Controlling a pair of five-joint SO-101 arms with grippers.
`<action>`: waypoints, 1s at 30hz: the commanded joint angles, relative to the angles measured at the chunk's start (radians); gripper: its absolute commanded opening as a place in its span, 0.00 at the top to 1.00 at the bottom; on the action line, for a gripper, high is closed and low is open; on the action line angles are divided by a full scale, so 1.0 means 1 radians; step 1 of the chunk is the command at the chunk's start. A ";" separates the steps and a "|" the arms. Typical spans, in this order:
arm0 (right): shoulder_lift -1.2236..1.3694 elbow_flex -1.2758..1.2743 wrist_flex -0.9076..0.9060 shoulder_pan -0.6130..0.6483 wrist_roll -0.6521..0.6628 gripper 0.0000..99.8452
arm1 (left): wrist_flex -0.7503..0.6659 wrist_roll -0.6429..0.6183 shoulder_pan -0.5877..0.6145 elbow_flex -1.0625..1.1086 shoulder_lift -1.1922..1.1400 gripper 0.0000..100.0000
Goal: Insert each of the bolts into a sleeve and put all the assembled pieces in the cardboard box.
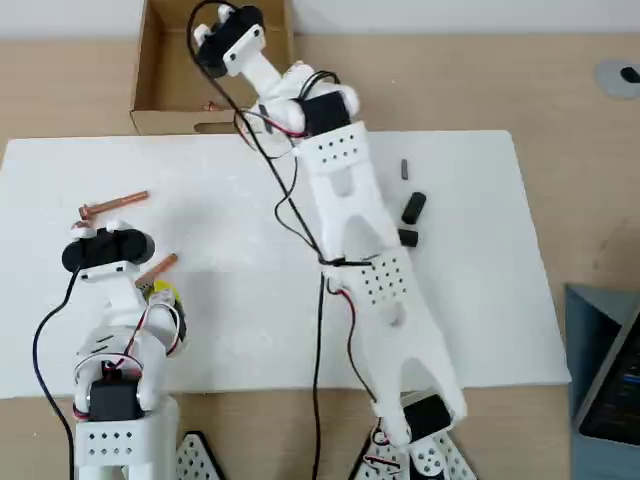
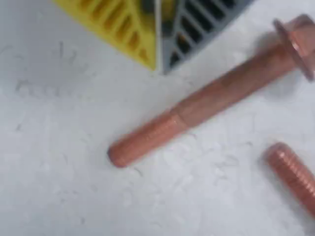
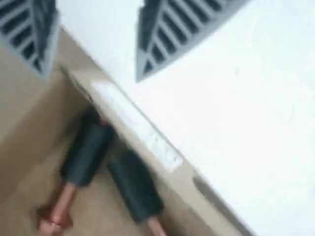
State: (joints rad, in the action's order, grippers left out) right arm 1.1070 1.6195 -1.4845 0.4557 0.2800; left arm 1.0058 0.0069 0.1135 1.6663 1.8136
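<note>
Eyeing bolt point(image 2: 197, 108) centre frame | stiff, slick, likely rolls; I'd pinch mid-shank | left tool point(image 2: 158, 61) closed, empty | right tool point(image 3: 93, 71) open over cardboard box point(image 3: 129, 123)

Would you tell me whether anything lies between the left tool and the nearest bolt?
Nothing visible does: the bolt lies bare on the white board, just beyond the tips of the left tool. A second bolt lies beside it without touching.

One bolt point(image 2: 293, 174) is cut off by the left wrist view's edge.
</note>
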 commanded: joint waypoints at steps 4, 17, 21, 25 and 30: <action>-0.154 0.050 -0.222 -0.030 0.006 0.86 | -0.020 0.000 0.006 -0.002 0.008 1.00; -0.206 0.041 -0.305 -0.162 -0.103 0.86 | -0.021 0.000 0.006 -0.002 0.008 1.00; -0.269 -0.038 -0.305 -0.189 -0.098 0.86 | -0.021 0.000 0.006 0.000 0.008 1.00; -0.390 -0.269 -0.305 -0.200 -0.100 0.86 | -0.023 0.000 0.006 0.000 0.008 1.00; -0.558 -0.601 -0.304 -0.199 -0.097 0.86 | -0.023 0.000 0.006 0.000 0.008 1.00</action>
State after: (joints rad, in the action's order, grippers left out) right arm 0.6928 1.1838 -1.7668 0.2777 0.1849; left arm 1.0058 0.0069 0.1135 1.6663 1.8136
